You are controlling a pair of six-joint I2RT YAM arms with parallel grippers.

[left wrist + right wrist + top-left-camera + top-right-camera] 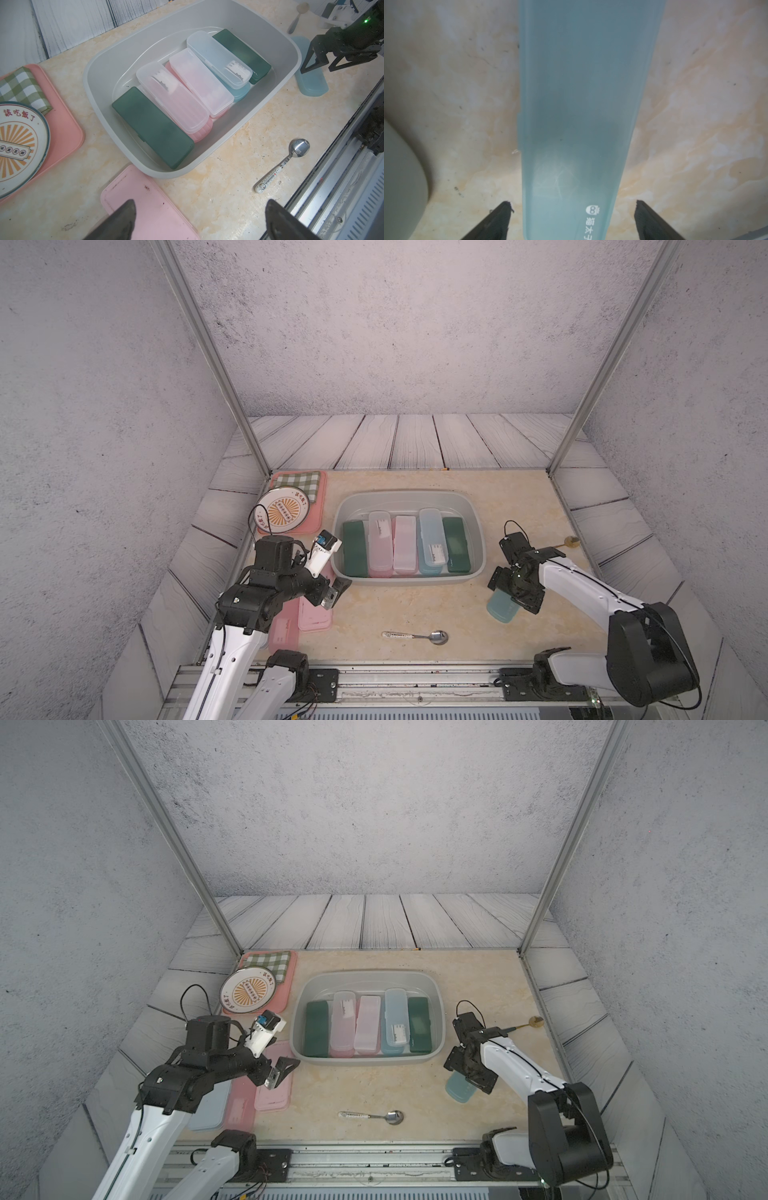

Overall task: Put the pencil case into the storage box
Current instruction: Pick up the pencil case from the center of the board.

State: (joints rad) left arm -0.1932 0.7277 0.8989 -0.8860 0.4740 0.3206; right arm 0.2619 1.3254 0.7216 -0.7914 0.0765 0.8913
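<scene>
The storage box is a light grey tub in mid-table, holding several pencil cases side by side: green, pink and pale blue. Right of it a pale blue pencil case lies flat on the table. My right gripper is open and straddles it, with a gap on each side. My left gripper is open over the end of a pink pencil case lying left of the box.
A darker pink case and a light blue one lie beside the pink case, partly under the left arm. A pink tray with checked cloth and a plate sits at the back left. A spoon lies near the front rail, a gold spoon at the right.
</scene>
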